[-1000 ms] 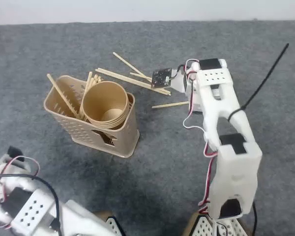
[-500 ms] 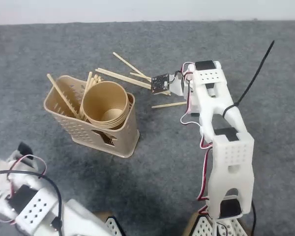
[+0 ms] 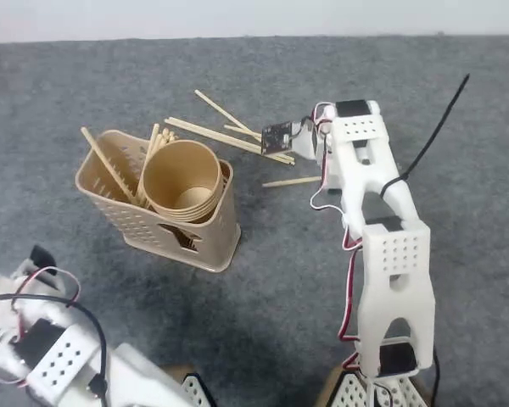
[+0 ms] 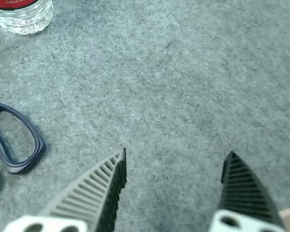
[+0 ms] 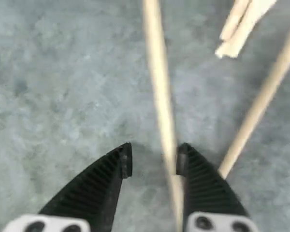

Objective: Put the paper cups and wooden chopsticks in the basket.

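Basket on grey carpet holds the stacked cups and several chopsticks, which lean against its rim. More sticks lie loose on the carpet just beyond it, a single stick apart from the rest. Right gripper sits low over the loose pile, jaws narrowly parted, with one stick running between them against one finger. Left gripper hangs well apart over bare carpet, jaws wide, near a bottle.

In the basket stand paper cups; loose chopsticks lie behind-right, perhaps overlapping.
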Action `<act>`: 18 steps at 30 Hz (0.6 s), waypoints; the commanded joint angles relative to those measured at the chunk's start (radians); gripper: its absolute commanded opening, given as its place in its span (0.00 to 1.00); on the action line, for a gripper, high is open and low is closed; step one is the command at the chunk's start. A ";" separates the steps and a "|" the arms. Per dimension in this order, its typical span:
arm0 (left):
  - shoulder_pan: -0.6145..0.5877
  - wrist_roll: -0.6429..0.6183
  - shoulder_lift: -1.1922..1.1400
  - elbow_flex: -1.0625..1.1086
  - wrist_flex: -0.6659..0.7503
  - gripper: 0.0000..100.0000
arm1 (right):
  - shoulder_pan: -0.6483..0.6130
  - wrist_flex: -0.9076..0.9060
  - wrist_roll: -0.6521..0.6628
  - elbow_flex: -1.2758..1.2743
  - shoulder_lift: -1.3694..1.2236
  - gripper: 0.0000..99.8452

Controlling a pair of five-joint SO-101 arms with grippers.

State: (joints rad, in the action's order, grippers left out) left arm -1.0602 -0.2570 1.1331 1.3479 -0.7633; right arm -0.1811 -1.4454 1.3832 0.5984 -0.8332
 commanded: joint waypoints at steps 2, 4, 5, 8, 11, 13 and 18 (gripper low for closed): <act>0.006 0.006 0.000 -0.004 0.023 0.30 | 0.031 0.005 -0.012 0.037 -0.041 0.01; 0.008 0.005 0.000 -0.004 0.023 0.30 | 0.033 0.001 -0.014 0.041 -0.041 0.03; 0.008 0.003 0.000 -0.004 0.023 0.30 | 0.033 -0.004 -0.017 0.049 -0.035 0.02; 0.038 -0.055 0.000 -0.008 0.018 0.30 | 0.033 -0.048 -0.021 0.089 0.016 0.01; 0.087 -0.224 0.002 -0.010 0.021 0.30 | 0.028 -0.159 -0.021 0.149 0.101 0.01; 0.103 -0.302 0.002 -0.010 0.025 0.30 | 0.025 -0.217 -0.021 0.176 0.159 0.01; 0.097 -0.316 0.002 -0.015 0.121 0.30 | 0.035 -0.335 -0.023 0.213 0.337 0.01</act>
State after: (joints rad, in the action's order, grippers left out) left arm -0.9651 -0.5531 1.1331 1.3479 -0.7066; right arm -0.1534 -1.7154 1.3725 0.7457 -0.6536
